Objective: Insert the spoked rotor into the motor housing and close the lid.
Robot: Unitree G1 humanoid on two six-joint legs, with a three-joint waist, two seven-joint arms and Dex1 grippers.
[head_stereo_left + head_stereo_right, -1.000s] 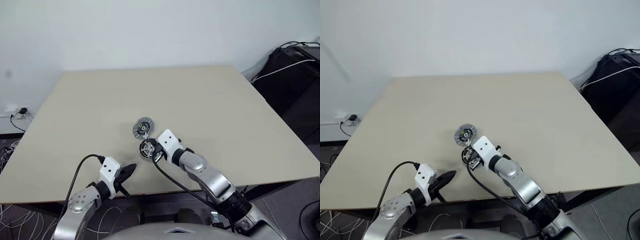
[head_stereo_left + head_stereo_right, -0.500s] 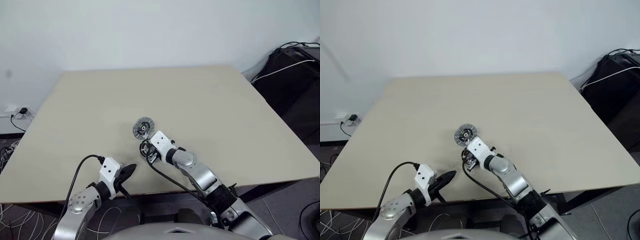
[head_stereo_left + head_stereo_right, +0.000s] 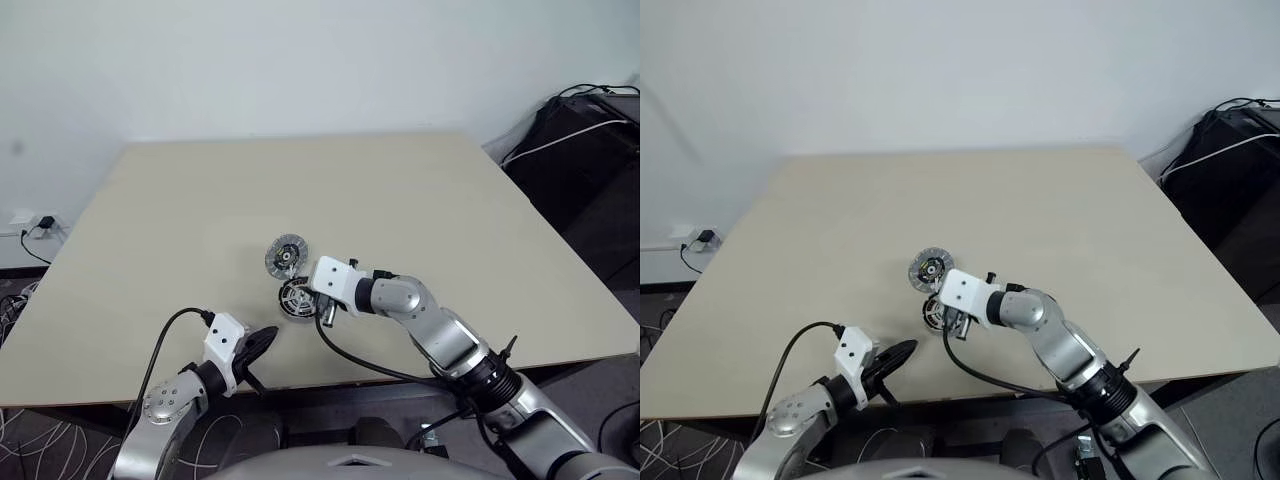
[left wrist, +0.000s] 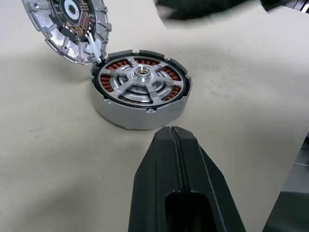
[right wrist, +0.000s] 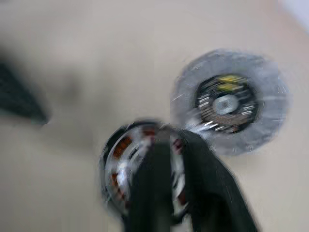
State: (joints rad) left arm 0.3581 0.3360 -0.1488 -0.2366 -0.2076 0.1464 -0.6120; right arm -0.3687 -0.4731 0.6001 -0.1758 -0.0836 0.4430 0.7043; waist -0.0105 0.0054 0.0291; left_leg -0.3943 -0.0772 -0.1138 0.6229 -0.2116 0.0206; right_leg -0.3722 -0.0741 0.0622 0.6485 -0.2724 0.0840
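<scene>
Rotor seated, lid waiting beside it on the desk (image 3: 450, 220)

The motor housing (image 4: 140, 92) sits flat near the desk's front edge with its open face up. The spoked rotor (image 4: 141, 81) appears already seated inside, its axis upright; being round, neither has a long axis. The lid (image 4: 67, 24) lies just beyond, touching the housing's rim, with its green-and-yellow face up. It probably needs gripping by the edge, turning over and centring before it is pressed down. The right tool (image 5: 173, 137) hovers over the housing, narrowly parted and empty. The left tool (image 4: 175, 131) is closed and well short of the parts.

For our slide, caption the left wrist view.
Spoked rotor seated in motor housing; lid lies alongside.
</scene>
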